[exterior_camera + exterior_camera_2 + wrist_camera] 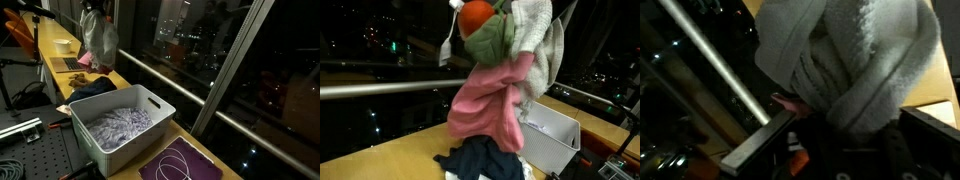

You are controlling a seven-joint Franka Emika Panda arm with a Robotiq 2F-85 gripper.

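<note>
- One bin (148, 135), holding one patterned cloth (120, 128).
- One hanging bundle (505, 75) of two cloths, pink (485, 105) and grey, and one green (492, 38) and orange (473, 17) plush toy.
- One dark heap (485, 160) at the bundle's 6 o'clock.
- One bowl (63, 45).
- One purple mat (205, 170), carrying one cord (175, 158).

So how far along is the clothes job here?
Partly done: patterned laundry already lies in the white bin. In hand: a pink and grey bundle hangs lifted over the counter. Left: that bundle and the dark pile beneath it, both outside the bin.
</note>
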